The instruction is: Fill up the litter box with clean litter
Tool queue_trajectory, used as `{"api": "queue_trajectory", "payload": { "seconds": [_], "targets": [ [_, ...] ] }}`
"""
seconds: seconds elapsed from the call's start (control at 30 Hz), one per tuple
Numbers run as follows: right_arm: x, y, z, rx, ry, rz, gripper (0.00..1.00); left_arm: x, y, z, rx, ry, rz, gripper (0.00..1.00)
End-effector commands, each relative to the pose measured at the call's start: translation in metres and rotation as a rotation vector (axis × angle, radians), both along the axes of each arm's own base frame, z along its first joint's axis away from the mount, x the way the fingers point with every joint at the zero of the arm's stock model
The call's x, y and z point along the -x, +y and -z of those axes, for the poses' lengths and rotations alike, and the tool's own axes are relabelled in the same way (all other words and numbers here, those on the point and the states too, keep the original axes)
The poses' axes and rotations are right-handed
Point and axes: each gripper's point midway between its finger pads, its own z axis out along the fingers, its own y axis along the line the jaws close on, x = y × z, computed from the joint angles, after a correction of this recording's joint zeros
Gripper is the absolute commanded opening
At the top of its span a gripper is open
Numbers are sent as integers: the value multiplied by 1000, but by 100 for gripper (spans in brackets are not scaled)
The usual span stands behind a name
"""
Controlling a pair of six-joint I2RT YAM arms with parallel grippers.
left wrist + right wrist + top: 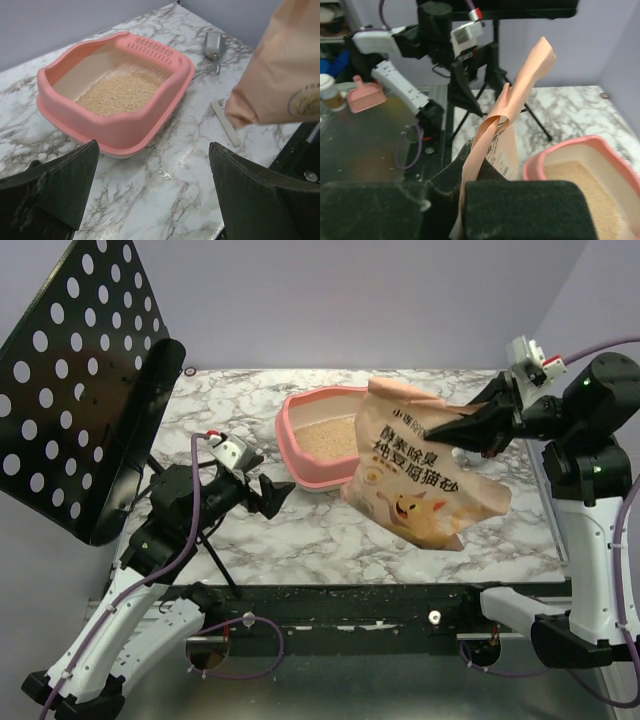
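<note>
The pink litter box (pixel 300 455) sits mid-table with tan clean litter (pixel 325 438) covering its floor; both show in the left wrist view, the box (pixel 150 117) and the litter (pixel 117 92), and in the right wrist view (pixel 555 155). My right gripper (pixel 470 423) is shut on the upper edge of the tan litter bag (pixel 420 475), holding it upright just right of the box; the bag's edge is pinched between the pads (pixel 485 165). My left gripper (pixel 275 495) is open and empty, well above the table left of the box.
A silver scoop (pixel 214 46) lies right of the box. A pale flat strip (pixel 225 122) lies on the marble near the bag. A black perforated panel on a stand (pixel 85 380) fills the left side. Litter crumbs dot the front rail (pixel 330 590).
</note>
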Motion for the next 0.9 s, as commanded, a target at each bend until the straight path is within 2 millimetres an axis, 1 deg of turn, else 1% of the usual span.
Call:
{"api": "queue_trajectory", "payload": {
  "seconds": [0.0,0.03,0.13,0.27,0.37,0.47,0.5,0.57,0.7,0.87],
  "targets": [
    [17,13,17,4,-109,-98,0,37,-20,-31,54,-119,238,99],
    [16,17,24,7,-115,-107,0,42,-21,-33,65,-132,264,99],
    [13,33,52,31,-46,-145,0,56,-28,-37,84,-153,352,99],
    [3,59,85,101,-7,-163,0,67,-34,-39,99,-159,422,99],
    [-9,73,100,125,21,-185,0,66,-35,-38,97,-158,421,99],
    [-20,82,112,136,39,-193,0,65,-35,-37,96,-154,419,99],
    [-24,85,120,142,56,-194,0,64,-34,-37,96,-156,409,99],
    [-32,91,129,141,71,-183,0,61,-33,-36,95,-153,395,99],
    [-38,101,154,165,109,-192,1,58,-32,-36,93,-152,378,99],
    [-43,113,181,186,170,-233,0,55,-31,-34,91,-149,361,99]
  ]
}}
